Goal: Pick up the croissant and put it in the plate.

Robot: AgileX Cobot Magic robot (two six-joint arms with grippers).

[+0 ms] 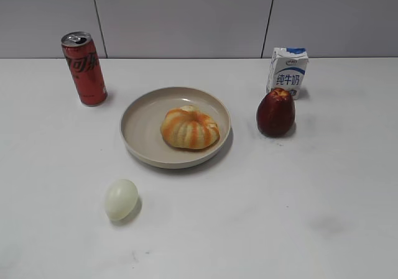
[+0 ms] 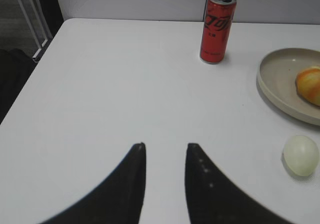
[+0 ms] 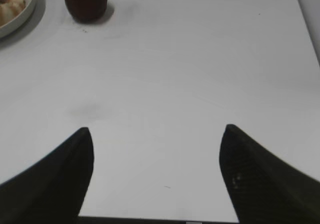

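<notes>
Already the croissant (image 1: pixel 189 128) lies in the plate (image 1: pixel 138 127), near the desk's (image 1: pixel 298 198) far edge, its long axis roughly parallel to that edge. Left end effector (image 2: pixel 165 146) slightly parted, right end effector (image 3: pixel 156 131) wide apart, both empty. Judged complete: keep both clear of the plate.

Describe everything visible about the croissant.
The croissant is a round, curled, ridged lump, pale yellow with orange stripes and a slightly glossy, smooth surface. It lies inside the plate, slightly right of its middle, resting on the plate's floor. Nothing else touches it; neither gripper is near it. The left wrist view shows only its edge at the frame's right; the right wrist view shows a part of it at the top left corner.
</notes>
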